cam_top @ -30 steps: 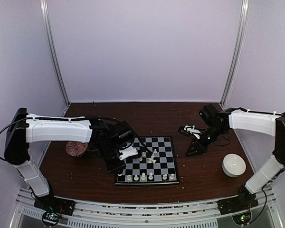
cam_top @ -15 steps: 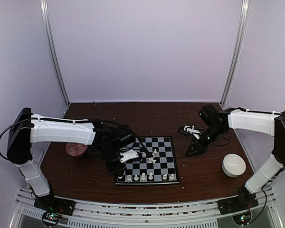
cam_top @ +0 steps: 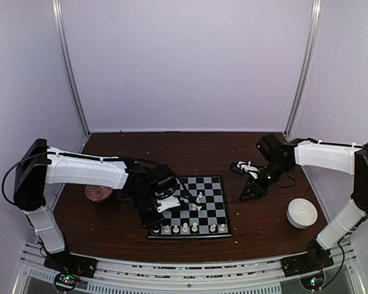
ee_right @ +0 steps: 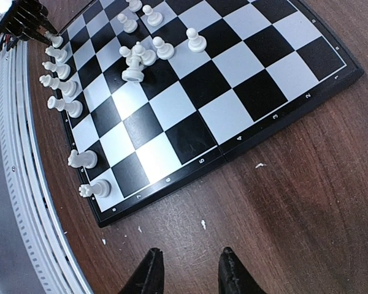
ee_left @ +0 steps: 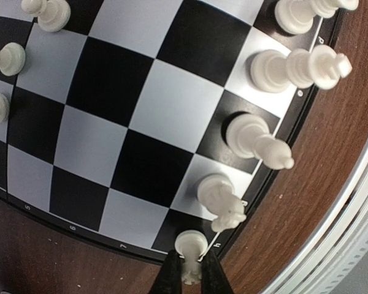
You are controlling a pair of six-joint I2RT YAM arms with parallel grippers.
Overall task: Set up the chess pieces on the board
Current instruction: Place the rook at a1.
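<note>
The black-and-white board (cam_top: 214, 208) lies in the middle of the table. Several white chess pieces (cam_top: 185, 228) stand along its near edge, and a loose cluster (cam_top: 196, 201) sits mid-board, some of them tipped over. My left gripper (cam_top: 156, 219) is at the board's near left corner, shut on a small white rook-like piece (ee_left: 190, 248). The piece's base is over the corner square of the board (ee_left: 116, 79), next to a knight (ee_left: 221, 199). My right gripper (ee_right: 187, 269) is open and empty over bare wood right of the board (ee_right: 233, 92); it also shows in the top view (cam_top: 250, 191).
A white bowl (cam_top: 302, 212) stands at the right. A reddish round dish (cam_top: 99, 192) sits at the left behind my left arm. Pale crumbs (ee_right: 202, 223) lie on the wood near the board. A metal rail (ee_right: 24, 202) runs along the table's near edge.
My left arm has moved only slightly at the board's near left corner with the piece held. The right arm has not moved.
</note>
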